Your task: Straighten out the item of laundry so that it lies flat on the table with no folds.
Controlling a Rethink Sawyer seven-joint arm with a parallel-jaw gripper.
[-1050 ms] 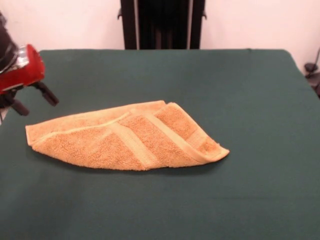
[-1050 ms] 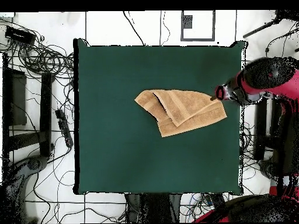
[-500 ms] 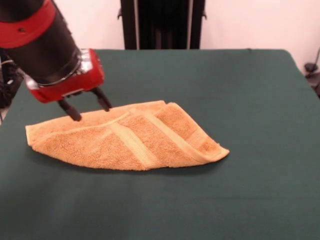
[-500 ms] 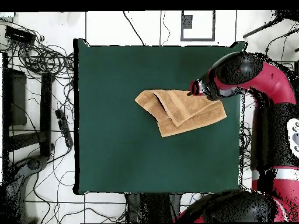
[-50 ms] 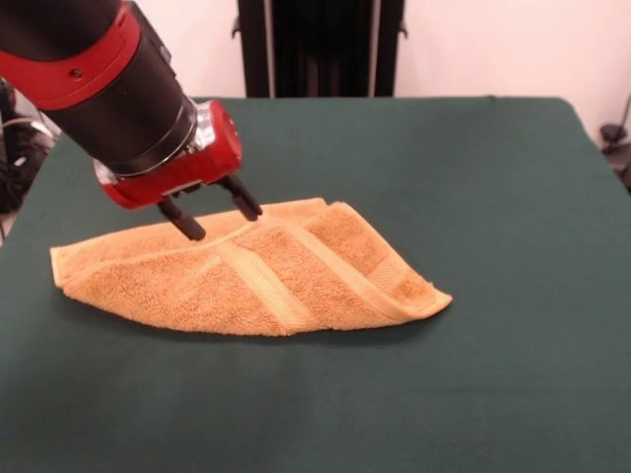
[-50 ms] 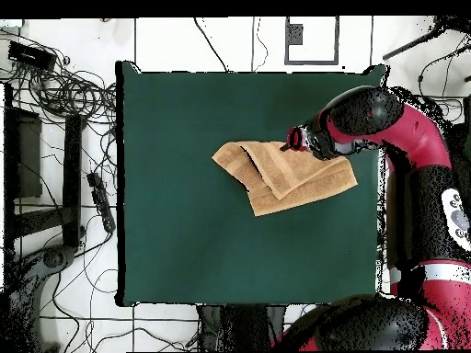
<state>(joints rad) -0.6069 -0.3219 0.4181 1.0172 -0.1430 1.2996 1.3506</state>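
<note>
Dark green felt-covered rectangular worktop (image 5: 473, 177) fills the front view, pale wall behind; overhead shows cables on tiled floor round it. Small golden-orange terry-cloth towel (image 5: 246, 271) lies left of centre in front view, towards the right half of the worktop in overhead (image 6: 281, 175). It's folded over on itself: one flap laid diagonally across the rest, flat woven bands crossing, outline approx. triangular w/ a point at the right in front view. Not flat yet, task looks at an early stage.

Red and black arm comes in from upper left in front view. End effector (image 5: 210, 217) is spread, empty, two dark fingers apart w/ tips well above the towel; no contact yet.

Handling, judged: towel is light, soft, limp, no stiffness, so it'll drape and drag rather than slide as one piece. Terry on felt prob. grips, so pulling sideways could bunch it. Best hold: pinch top layer only at a corner or banded edge of the folded flap, lift, peel back over. Risk: grabbing both layers.
</note>
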